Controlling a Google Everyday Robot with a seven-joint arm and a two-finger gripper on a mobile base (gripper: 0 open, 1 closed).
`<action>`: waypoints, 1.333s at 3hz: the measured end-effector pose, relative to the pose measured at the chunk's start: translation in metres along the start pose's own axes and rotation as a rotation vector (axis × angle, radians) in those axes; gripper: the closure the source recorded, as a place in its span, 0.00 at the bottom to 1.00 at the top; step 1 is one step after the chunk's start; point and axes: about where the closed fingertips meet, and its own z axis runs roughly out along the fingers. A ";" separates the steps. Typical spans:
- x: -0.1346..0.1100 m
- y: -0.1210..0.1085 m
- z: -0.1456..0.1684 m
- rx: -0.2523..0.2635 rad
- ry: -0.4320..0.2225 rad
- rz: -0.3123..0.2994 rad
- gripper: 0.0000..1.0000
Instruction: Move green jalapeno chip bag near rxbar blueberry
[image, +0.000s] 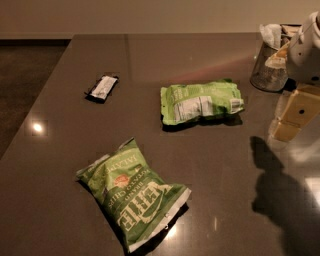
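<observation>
The green jalapeno chip bag (132, 192) lies flat at the front of the dark table, its white lettering upside down and a small orange-red emblem near its middle. The rxbar blueberry (102, 87), a small dark bar with a pale centre panel, lies at the back left, well apart from the bag. My gripper (291, 117) hangs above the table's right side, far to the right of both and holding nothing that I can see.
A second green bag (200, 102) with a white nutrition-label panel lies mid-table. A clear container (270, 67) with white napkins stands at the back right. The table's left edge (35, 117) runs diagonally, with dark floor beyond. The arm's shadow falls at the front right.
</observation>
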 end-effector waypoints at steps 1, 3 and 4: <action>0.000 0.000 0.000 0.000 0.000 0.000 0.00; -0.019 0.045 0.011 -0.108 -0.098 0.019 0.00; -0.042 0.086 0.026 -0.144 -0.146 0.010 0.00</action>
